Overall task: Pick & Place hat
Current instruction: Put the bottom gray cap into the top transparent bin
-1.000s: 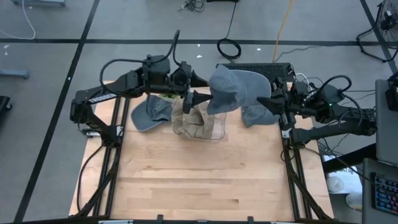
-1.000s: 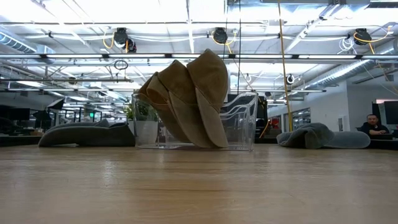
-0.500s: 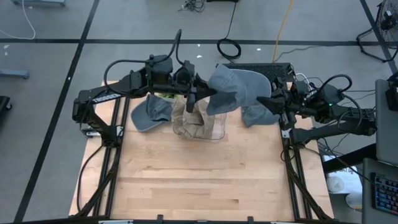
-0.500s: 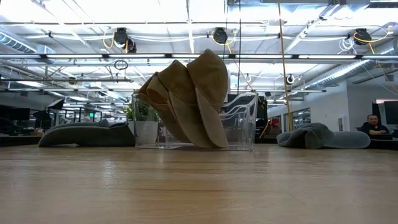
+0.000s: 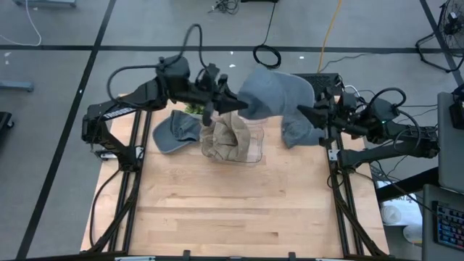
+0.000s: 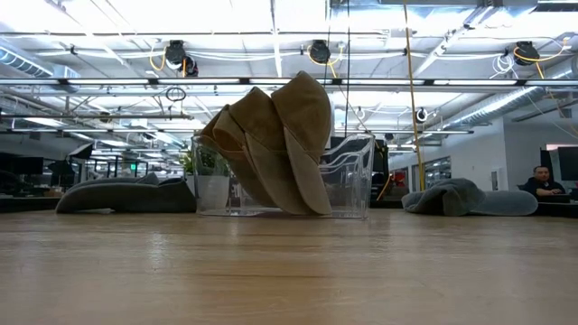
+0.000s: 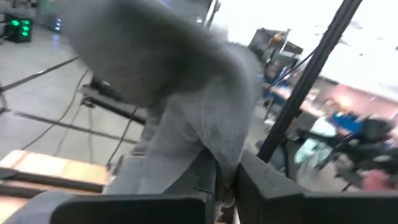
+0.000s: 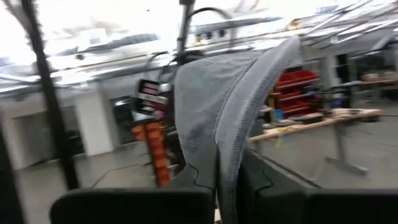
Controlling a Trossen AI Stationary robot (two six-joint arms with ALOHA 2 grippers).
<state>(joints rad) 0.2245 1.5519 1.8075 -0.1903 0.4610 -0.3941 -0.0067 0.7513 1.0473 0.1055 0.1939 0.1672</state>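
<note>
A grey hat (image 5: 275,93) hangs in the air between my two grippers, above the far side of a clear bin (image 5: 250,154) that holds several tan hats (image 5: 228,139). My left gripper (image 5: 239,107) is shut on the hat's left side and my right gripper (image 5: 306,112) is shut on its right side. In the low view the bin (image 6: 357,171) stands on the table with the tan hats (image 6: 275,144) leaning inside it; neither gripper nor the lifted hat shows there. My left gripper pinches the hat's left edge (image 7: 227,155) between its two fingers (image 7: 199,180), coming level from the table's left. The cloth rises from the fingers, and the hat is clear of the bin. My right gripper pinches the hat's right edge (image 8: 227,152) between its two fingers (image 8: 261,180), coming level from the table's right. The cloth is folded where the fingers have it, and the hat hangs clear of the table.
A second grey hat (image 5: 176,130) lies on the table left of the bin and a third (image 5: 297,134) lies right of it, under the lifted hat's edge. The near half of the wooden table (image 5: 232,210) is bare. A person (image 6: 542,181) sits far behind.
My left gripper has moved right to the hat and shut on its left edge, then risen a little toward the far edge. The hat has shifted with it toward the far edge, still held on its right side by my right gripper.
</note>
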